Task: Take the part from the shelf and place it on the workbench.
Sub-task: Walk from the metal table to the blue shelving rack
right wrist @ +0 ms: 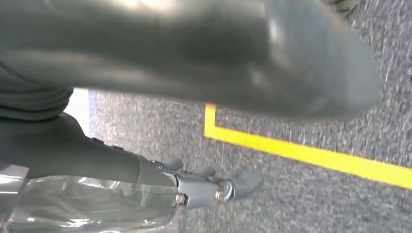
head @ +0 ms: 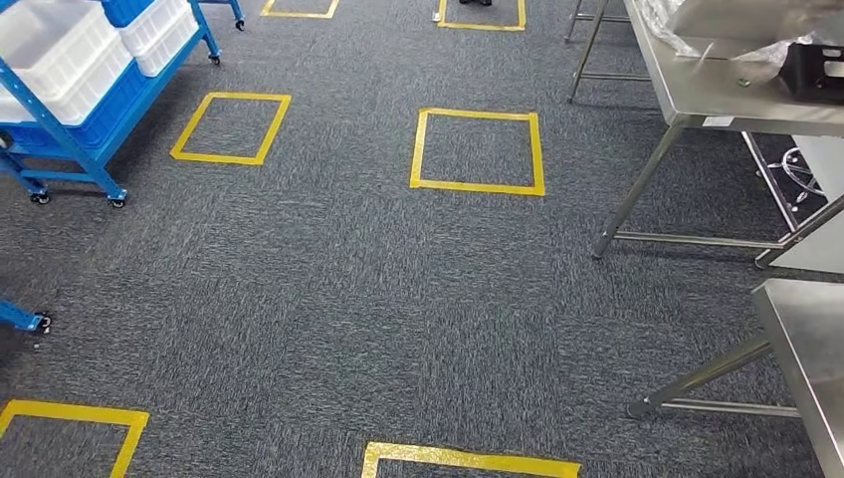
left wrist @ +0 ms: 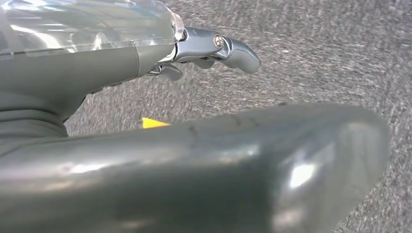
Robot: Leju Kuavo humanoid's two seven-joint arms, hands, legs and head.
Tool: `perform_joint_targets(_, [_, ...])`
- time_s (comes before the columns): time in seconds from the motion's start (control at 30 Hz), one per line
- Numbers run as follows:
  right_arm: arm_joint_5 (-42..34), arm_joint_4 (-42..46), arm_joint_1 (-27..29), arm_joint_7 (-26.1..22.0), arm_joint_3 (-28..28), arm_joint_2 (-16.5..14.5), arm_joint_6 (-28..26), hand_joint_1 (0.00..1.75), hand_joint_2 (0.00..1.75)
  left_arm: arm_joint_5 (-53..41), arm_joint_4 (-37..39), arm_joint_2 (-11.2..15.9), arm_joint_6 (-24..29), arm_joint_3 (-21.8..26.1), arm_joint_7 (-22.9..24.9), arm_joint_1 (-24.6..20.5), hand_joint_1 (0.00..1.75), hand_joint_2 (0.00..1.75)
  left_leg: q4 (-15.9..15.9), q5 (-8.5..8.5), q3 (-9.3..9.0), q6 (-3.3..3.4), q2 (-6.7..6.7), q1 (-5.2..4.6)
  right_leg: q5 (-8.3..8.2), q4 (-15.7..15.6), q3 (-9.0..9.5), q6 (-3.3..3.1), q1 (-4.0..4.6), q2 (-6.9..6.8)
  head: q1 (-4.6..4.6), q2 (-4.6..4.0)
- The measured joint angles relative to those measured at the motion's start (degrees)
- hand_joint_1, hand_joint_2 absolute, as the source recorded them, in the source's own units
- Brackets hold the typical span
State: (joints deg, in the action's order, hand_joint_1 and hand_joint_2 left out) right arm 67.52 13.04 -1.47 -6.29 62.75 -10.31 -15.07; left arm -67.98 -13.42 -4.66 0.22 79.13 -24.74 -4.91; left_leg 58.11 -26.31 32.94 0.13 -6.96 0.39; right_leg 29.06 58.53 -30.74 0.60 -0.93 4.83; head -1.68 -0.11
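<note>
- The blue shelf (head: 70, 110) with white bins (head: 60, 50) was seen at far left, the steel workbench (head: 717, 90) at right; the part itself could not be made out.
- The left hand (left wrist: 194, 53) and right hand (right wrist: 204, 187) hung over the carpet (head: 328, 299), fingers loosely apart, nothing held.
- It was judged that the shelf should be approached squarely, so that the bins are reached without stretching.

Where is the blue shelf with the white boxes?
The blue shelf stands at the far left of the head view, on the carpet, beside a yellow tape square.
</note>
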Motion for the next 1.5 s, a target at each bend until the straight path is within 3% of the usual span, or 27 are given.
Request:
perform_joint_targets(0.03, [0.05, -0.01, -0.07, -0.05, 0.00, 0.00, 0.03, 0.00, 0.00, -0.01, 0.00, 0.01, 0.00, -0.02, 0.00, 0.11, 0.00, 0.00, -0.10, 0.12, 0.17, -0.37, -0.45, 0.17, -0.23, -0.32, 0.13, -0.38, -0.04, -0.78, 0.02, 0.00])
perform_joint_targets(0.1, [0.25, -0.01, -0.05, -0.15, 0.00, 0.04, 0.11, 0.00, 0.00, -0.05, 0.00, 0.01, 0.00, -0.07, 0.02, 0.29, 0.00, 0.00, 1.42, -0.91, 0.99, -0.85, 1.28, 0.11, -0.68, -1.25, 0.60, -1.21, -0.17, -2.37, -0.07, 0.00])
perform_joint_targets(0.17, [0.49, -0.01, 0.14, -0.25, 0.00, 0.10, 0.17, 0.00, 0.00, -0.08, 0.01, -0.05, -0.01, -0.24, 0.07, 0.23, 0.00, 0.00, 7.33, -4.18, 3.76, -1.13, 4.67, 0.12, -0.82, -1.74, 0.90, -1.70, 0.01, -4.13, -0.23, 0.00])
perform_joint_targets(0.23, [0.67, -0.01, 0.23, -0.36, 0.00, 0.16, 0.18, 0.00, 0.00, -0.18, 0.02, -0.20, -0.03, -0.39, 0.11, 0.20, 0.00, 0.00, 14.18, -6.90, 7.01, -1.52, 6.04, 0.43, -0.73, -1.73, 0.90, -1.85, 0.28, -5.96, -0.29, 0.00])
perform_joint_targets(0.27, [0.75, -0.01, 0.21, -0.39, -0.01, 0.20, 0.19, 0.00, 0.00, -0.22, 0.02, -0.27, -0.04, -0.43, 0.12, 0.25, 0.00, 0.00, 15.42, -6.90, 7.55, -1.71, 6.30, 0.60, -0.65, -1.70, 0.93, -1.83, 0.33, -6.78, -0.29, 0.00])
perform_joint_targets(0.3, [0.80, -0.01, 0.17, -0.41, -0.01, 0.24, 0.19, 0.00, 0.00, -0.26, 0.02, -0.32, -0.04, -0.46, 0.13, 0.34, 0.00, 0.00, 14.31, -5.83, 6.89, -1.87, 6.56, 0.76, -0.55, -1.66, 0.98, -1.73, 0.32, -7.51, -0.29, 0.00])
perform_joint_targets(0.37, [0.92, -0.01, 0.09, -0.44, -0.02, 0.28, 0.22, 0.00, 0.00, -0.26, 0.02, -0.36, -0.03, -0.61, 0.14, 0.42, 0.00, 0.00, 6.99, -2.48, 2.96, -2.06, 8.14, 0.98, -0.22, -1.46, 1.22, -1.26, 0.26, -8.78, -0.30, -0.01])
perform_joint_targets(0.43, [1.03, -0.01, 0.09, -0.45, -0.02, 0.38, 0.25, 0.00, 0.00, -0.28, 0.02, -0.49, -0.02, -0.84, 0.18, 0.33, 0.00, 0.00, 1.03, -0.75, -0.21, -1.66, 9.50, 0.74, 0.24, -1.14, 1.43, -0.53, 0.44, -9.78, -0.21, -0.01])
perform_joint_targets(0.53, [1.25, -0.01, -0.24, -0.45, -0.02, 0.53, 0.32, 0.00, 0.00, -0.34, 0.02, -0.66, -0.01, -0.99, 0.27, 0.45, 0.00, 0.00, -0.06, -0.66, -0.64, -0.51, 8.70, 0.23, 0.53, -1.09, 1.76, 0.39, 0.42, -10.77, 0.04, -0.01])
perform_joint_targets(0.57, [1.33, -0.01, -0.38, -0.44, -0.02, 0.54, 0.35, 0.00, 0.00, -0.35, 0.02, -0.66, 0.00, -1.02, 0.31, 0.53, 0.00, 0.00, -0.25, -0.55, -0.69, -0.15, 8.26, 0.19, 0.89, -0.82, 1.79, 0.70, 0.21, -10.37, 0.11, -0.01])
perform_joint_targets(0.63, [1.48, -0.02, -0.42, -0.40, -0.02, 0.57, 0.42, 0.00, 0.00, -0.39, 0.02, -0.67, 0.00, -1.07, 0.37, 0.50, 0.00, 0.00, -0.60, -0.27, -0.78, 0.60, 7.37, 0.27, 3.25, 2.49, 0.35, 1.13, -0.07, -8.08, 0.23, 0.00])
perform_joint_targets(0.7, [1.59, -0.03, -0.24, -0.37, -0.02, 0.58, 0.47, 0.00, 0.00, -0.43, 0.02, -0.73, 0.00, -1.11, 0.39, 0.36, 0.00, 0.00, -0.62, -0.16, -0.62, 1.05, 6.40, 0.14, 6.94, 9.99, -3.40, 1.11, -0.07, -5.71, 0.32, 0.00])
perform_joint_targets(0.77, [1.58, -0.03, -0.12, -0.32, -0.02, 0.59, 0.55, 0.00, 0.00, -0.44, 0.02, -0.80, -0.01, -1.14, 0.39, 0.35, 0.00, 0.00, -0.59, -0.14, -0.58, 1.24, 5.04, -0.19, 7.99, 15.32, -6.44, 0.78, 0.17, -5.12, 0.34, -0.01])
perform_joint_targets(0.8, [1.46, -0.03, -0.08, -0.33, -0.02, 0.60, 0.73, 0.00, 0.00, -0.44, 0.02, -0.85, -0.02, -1.15, 0.39, 0.40, 0.00, 0.00, -0.58, -0.14, -0.66, 1.26, 4.27, -0.35, 6.80, 14.97, -6.57, 0.43, 0.37, -4.94, 0.34, -0.01])
perform_joint_targets(0.83, [1.31, -0.03, -0.05, -0.37, -0.02, 0.62, 0.99, 0.00, 0.00, -0.45, 0.02, -0.90, -0.02, -1.16, 0.39, 0.43, 0.00, 0.00, -0.57, -0.14, -0.78, 1.27, 3.50, -0.47, 4.65, 12.36, -5.61, -0.04, 0.63, -4.53, 0.34, -0.01])
perform_joint_targets(0.87, [1.10, -0.03, 0.00, -0.43, -0.02, 0.68, 1.35, 0.00, 0.00, -0.45, 0.02, -1.01, -0.03, -1.17, 0.38, 0.44, 0.00, 0.00, -0.57, -0.15, -0.87, 1.27, 2.78, -0.51, 2.16, 8.35, -3.99, -0.59, 0.92, -3.51, 0.34, 0.00])
perform_joint_targets(0.93, [0.76, -0.03, 0.11, -0.52, 0.00, 0.88, 2.04, 0.00, 0.00, -0.45, 0.02, -1.31, -0.03, -1.20, 0.34, 0.32, 0.00, 0.00, -0.49, -0.12, -0.77, 1.13, 1.47, -0.51, -0.77, 1.52, -1.20, -1.47, 1.23, -0.60, 0.33, -0.01])
perform_joint_targets(1.0, [0.58, -0.03, 0.10, -0.50, 0.02, 1.02, 2.48, 0.00, 0.00, -0.45, 0.02, -1.49, -0.02, -1.20, 0.32, 0.30, 0.00, 0.00, -0.55, 0.07, -0.41, 0.64, 0.17, -0.24, -1.02, -0.66, -0.34, -1.75, 1.37, 0.49, 0.37, -0.01])
perform_joint_targets(1.07, [0.55, -0.03, -0.05, -0.43, 0.03, 1.01, 2.60, 0.00, 0.00, -0.45, 0.02, -1.45, 0.00, -1.19, 0.36, 0.50, 0.00, 0.00, -0.66, 0.18, -0.18, 0.01, -0.53, -0.16, -1.36, -1.57, 0.11, -1.85, 1.24, -0.98, 0.40, 0.00])
perform_joint_targets(1.13, [0.56, -0.03, 0.07, -0.39, 0.11, 0.99, 2.61, 0.00, 0.00, -0.41, 0.02, -1.40, 0.02, -1.19, 0.39, 0.58, 0.00, 0.00, 1.93, -1.58, 1.00, -0.47, 1.90, -0.47, -1.80, -2.80, 0.85, -2.11, 0.88, -2.75, 0.16, 0.00])
perform_joint_targets(1.2, [0.60, -0.03, 0.37, -0.39, 0.29, 0.99, 2.59, 0.00, 0.00, -0.35, 0.02, -1.38, 0.03, -1.19, 0.39, 0.46, 0.00, 0.00, 8.64, -5.15, 4.17, -0.95, 5.10, -0.34, -1.82, -3.25, 1.23, -2.33, 0.87, -4.61, -0.05, 0.00])
perform_joint_targets(1.27, [0.68, -0.03, 0.42, -0.40, 0.52, 1.00, 2.54, 0.00, 0.00, -0.30, 0.02, -1.39, 0.04, -1.19, 0.39, 0.49, 0.00, 0.00, 14.18, -6.95, 6.89, -1.54, 6.12, 0.17, -1.58, -3.15, 1.29, -2.29, 0.89, -6.40, -0.05, 0.00])
perform_joint_targets(1.3, [0.76, -0.03, 0.40, -0.41, 0.59, 1.00, 2.51, 0.00, 0.00, -0.27, 0.02, -1.39, 0.05, -1.19, 0.39, 0.57, 0.00, 0.00, 14.20, -6.32, 6.84, -1.82, 6.38, 0.42, -1.40, -3.04, 1.34, -2.18, 0.82, -7.20, -0.05, -0.01])
perform_joint_targets(1.33, [0.85, -0.03, 0.36, -0.43, 0.64, 1.00, 2.49, 0.00, 0.00, -0.25, 0.02, -1.38, 0.07, -1.19, 0.39, 0.64, 0.00, 0.00, 12.03, -4.78, 5.66, -2.07, 6.78, 0.64, -1.17, -2.89, 1.45, -1.99, 0.72, -7.95, -0.06, -0.01])
perform_joint_targets(1.4, [1.10, -0.03, 0.35, -0.48, 0.66, 1.01, 2.38, 0.00, 0.00, -0.23, 0.01, -1.37, 0.09, -1.17, 0.39, 0.63, 0.00, 0.00, 4.33, -1.36, 1.48, -2.25, 8.81, 0.70, -0.55, -2.40, 1.71, -1.41, 0.62, -9.25, -0.08, -0.01])
perform_joint_targets(1.43, [1.23, -0.03, 0.36, -0.50, 0.67, 1.01, 2.30, 0.00, 0.00, -0.21, 0.00, -1.37, 0.09, -1.17, 0.39, 0.56, 0.00, 0.00, 1.38, -0.43, -0.09, -2.03, 9.66, 0.57, -0.22, -2.12, 1.79, -1.04, 0.65, -9.82, -0.05, 0.00])
perform_joint_targets(1.5, [1.50, -0.03, 0.25, -0.54, 0.68, 1.02, 2.09, 0.00, 0.00, -0.15, 0.00, -1.35, 0.10, -1.17, 0.39, 0.55, 0.00, 0.00, -0.61, -0.34, -1.01, -1.31, 10.10, 0.17, 0.20, -1.78, 1.95, -0.36, 0.80, -10.73, 0.07, 0.00])
